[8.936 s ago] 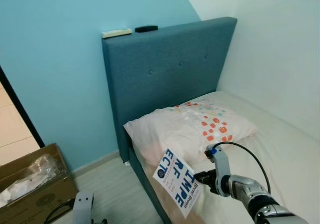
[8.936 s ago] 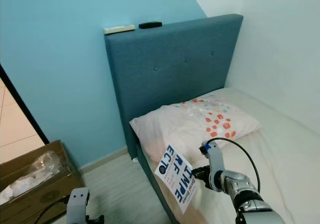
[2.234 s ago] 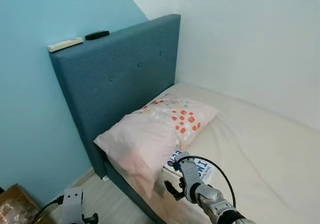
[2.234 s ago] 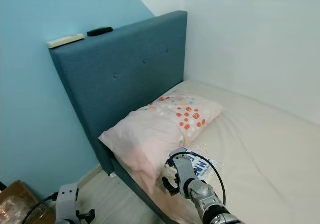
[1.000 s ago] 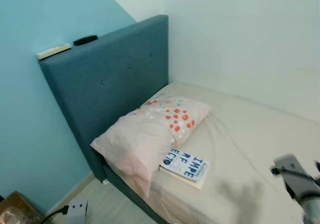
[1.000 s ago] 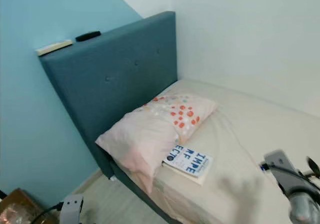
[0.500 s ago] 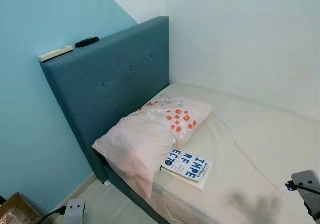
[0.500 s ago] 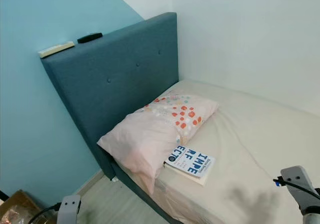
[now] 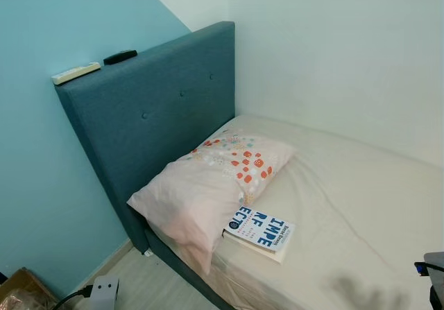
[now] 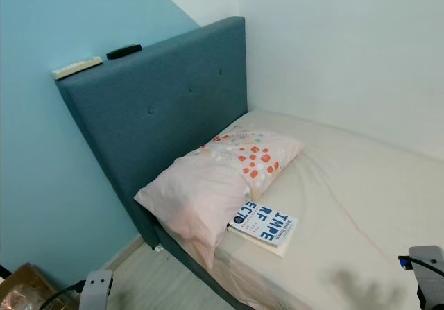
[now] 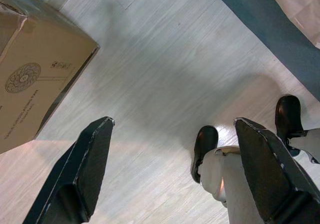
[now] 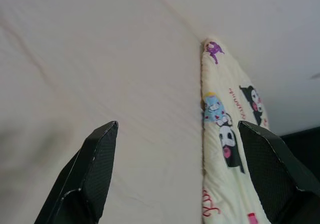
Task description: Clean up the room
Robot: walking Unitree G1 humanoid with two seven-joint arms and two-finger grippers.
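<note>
Head views: we logged a book flat on the bed, touching the pillow; remotes on the headboard seemed left to tidy.
Left wrist view: left gripper spread wide, empty, over floor.
Right wrist view: right gripper spread wide, empty, over bed.

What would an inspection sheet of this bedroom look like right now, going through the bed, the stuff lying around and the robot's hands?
Surface: bed, cream sheet, lightly creased.
Job's things: book lying flat on the bed, touching the pillow.
Clutter: white remote and black remote on top of the headboard; cardboard box on the floor; cartoon-print fabric on the bed by the wall.
Grippers: left gripper open above the floor; right gripper open above the sheet.
Cables: black cable at the left wrist.
Surroundings: blue wall, white wall.
</note>
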